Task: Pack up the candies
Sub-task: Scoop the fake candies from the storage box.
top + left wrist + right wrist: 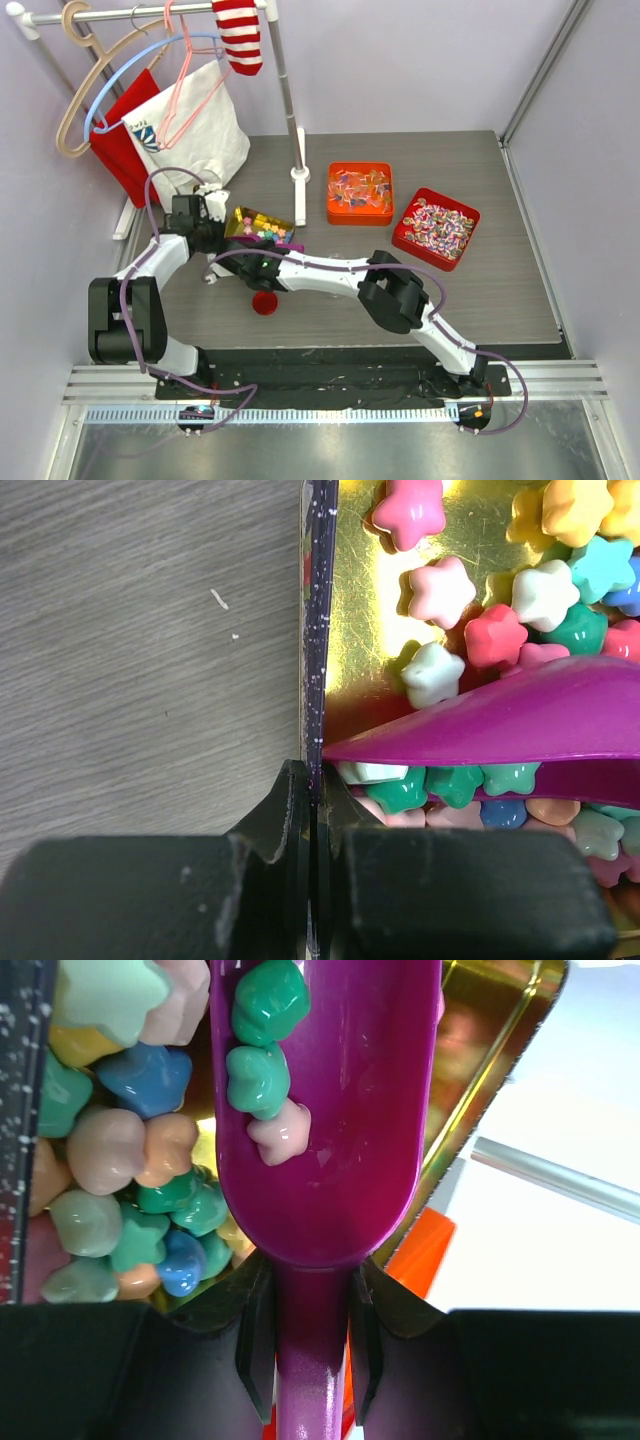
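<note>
pinching the gold pouch (372, 650) rim, left jaws closed tight; right jaws clamp the purple scoop (350, 1160) carrying candies (258, 1078)

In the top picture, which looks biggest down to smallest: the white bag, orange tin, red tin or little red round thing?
1. white bag, though it hangs nearer the camera.
2. red tin and orange tin, too alike to rank.
3. little red round thing.

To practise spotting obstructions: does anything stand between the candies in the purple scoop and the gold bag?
Nothing visible does. The purple scoop in the right gripper holds three candies over the open inside of the gold bag; the left gripper pinches the bag's edge, to one side.
</note>
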You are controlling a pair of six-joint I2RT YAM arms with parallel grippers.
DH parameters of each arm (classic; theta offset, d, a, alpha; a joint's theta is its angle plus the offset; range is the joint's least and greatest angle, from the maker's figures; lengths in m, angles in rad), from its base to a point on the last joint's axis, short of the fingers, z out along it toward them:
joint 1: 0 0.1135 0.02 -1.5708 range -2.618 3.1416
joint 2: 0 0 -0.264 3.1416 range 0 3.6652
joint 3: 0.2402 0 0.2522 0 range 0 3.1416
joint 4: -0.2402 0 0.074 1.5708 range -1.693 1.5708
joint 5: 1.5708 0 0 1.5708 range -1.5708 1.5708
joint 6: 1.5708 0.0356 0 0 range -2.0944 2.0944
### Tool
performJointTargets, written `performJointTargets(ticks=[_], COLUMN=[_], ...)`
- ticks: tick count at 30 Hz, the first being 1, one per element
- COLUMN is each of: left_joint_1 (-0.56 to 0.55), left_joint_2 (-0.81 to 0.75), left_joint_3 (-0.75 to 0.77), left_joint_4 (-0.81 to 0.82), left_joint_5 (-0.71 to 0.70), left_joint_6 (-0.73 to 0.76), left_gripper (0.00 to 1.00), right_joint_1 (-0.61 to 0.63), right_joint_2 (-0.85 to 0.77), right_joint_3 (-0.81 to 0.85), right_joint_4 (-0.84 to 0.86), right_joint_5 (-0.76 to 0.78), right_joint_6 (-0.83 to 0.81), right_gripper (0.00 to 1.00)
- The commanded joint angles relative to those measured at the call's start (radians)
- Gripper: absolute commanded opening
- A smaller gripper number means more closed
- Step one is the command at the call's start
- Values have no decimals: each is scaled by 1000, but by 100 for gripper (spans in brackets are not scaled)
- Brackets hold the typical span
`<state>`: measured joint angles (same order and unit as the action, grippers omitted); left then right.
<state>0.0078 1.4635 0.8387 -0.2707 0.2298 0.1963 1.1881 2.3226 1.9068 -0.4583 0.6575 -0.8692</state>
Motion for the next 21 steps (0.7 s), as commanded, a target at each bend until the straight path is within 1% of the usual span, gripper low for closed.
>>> performJointTargets(ticks=[1, 9, 13, 16, 21], left_joint_1=[-12, -11, -11, -11, -11], left_joint_2=[-17, -15, -12, -12, -9], left_joint_3=[30, 30, 31, 31, 31], left_joint_4=[77, 79, 79, 77, 80], left_joint_5=[115, 112, 109, 103, 97], left_joint_6=[-29, -28, -26, -28, -28], left_gripper=[0, 0, 0, 0, 0], right_joint_1=[5, -74, -126, -149, -176], right_joint_2=[-8, -69, -89, -98, -114], right_joint_3=[54, 54, 35, 34, 37], right_joint_4=[-48, -118, -123, -123, -129], right_joint_5=[-166, -340, -430, -470, -492], right_joint_6=[97, 301, 367, 398, 411], right_gripper=[1, 1, 1, 1, 1])
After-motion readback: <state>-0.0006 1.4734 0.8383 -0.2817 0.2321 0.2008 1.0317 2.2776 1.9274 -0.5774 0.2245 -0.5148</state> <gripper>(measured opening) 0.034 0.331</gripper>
